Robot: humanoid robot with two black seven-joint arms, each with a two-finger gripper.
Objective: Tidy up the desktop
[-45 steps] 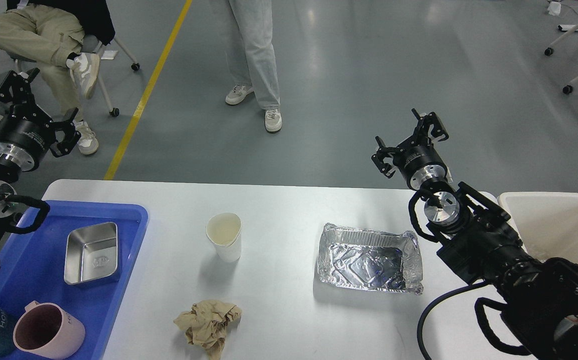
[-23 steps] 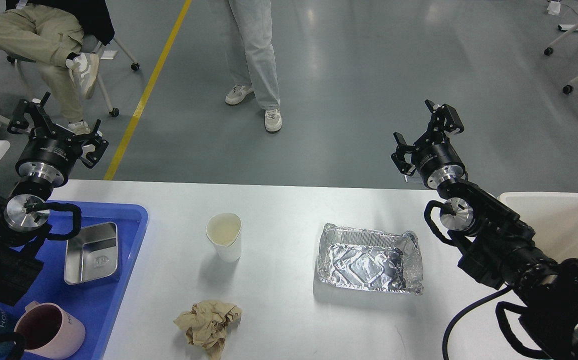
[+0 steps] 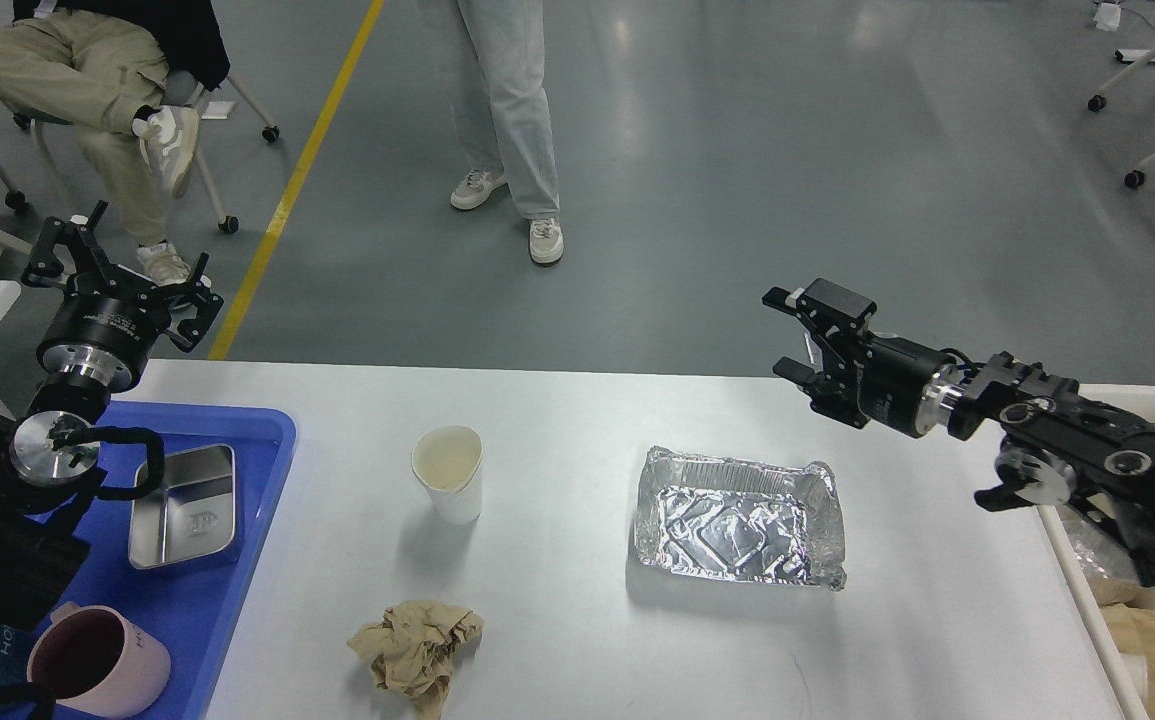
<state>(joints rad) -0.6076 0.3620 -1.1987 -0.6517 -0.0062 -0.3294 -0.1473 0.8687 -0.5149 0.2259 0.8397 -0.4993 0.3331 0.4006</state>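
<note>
Your matte white-grey tabletop [image 3: 577, 640] spans the lower frame, wide, with rounded corners. Blue plastic tray [image 3: 257, 480] sits on its left end, holding a rectangular steel tin [image 3: 184, 506] and a pink mug [image 3: 97, 662] near the bottom edge. Crumpled rectangular aluminium foil tray [image 3: 740, 517] lies right of centre; white paper cup [image 3: 448, 474] stands upright left of it, apart. Crumpled brown paper wad [image 3: 417, 645] lies near the front edge, below the cup. Your left gripper [image 3: 119, 270] hangs past the tabletop's far left corner, jaws spread, empty. Your right gripper [image 3: 787, 335] hovers above the foil tray's far side, pointing left, jaws spread, holding nothing.
</note>
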